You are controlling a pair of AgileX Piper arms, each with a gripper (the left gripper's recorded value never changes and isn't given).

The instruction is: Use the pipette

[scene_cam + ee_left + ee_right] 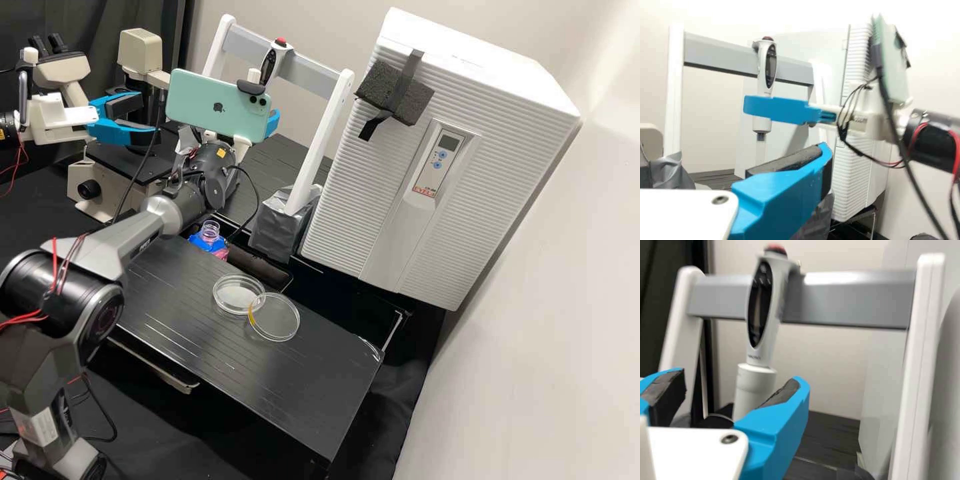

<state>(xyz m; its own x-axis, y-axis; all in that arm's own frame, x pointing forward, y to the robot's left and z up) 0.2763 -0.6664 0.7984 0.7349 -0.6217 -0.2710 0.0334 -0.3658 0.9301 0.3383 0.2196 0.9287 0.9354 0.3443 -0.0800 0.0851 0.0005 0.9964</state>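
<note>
R claw: fingers apart, one each side of pipette lower barrel, not clamped.
Pipette: hangs upright on rack crossbar, red button on top.
L claw: fingers apart, empty, well off to side of rack, over microscope.
Bottle w/ pink liquid near rack foot. Two dishes farther out in front of rack, rims overlapping.
Progress: early. Approach looks about done. Grip, lift off rack, draw & dispense prob. all still to do.
</note>
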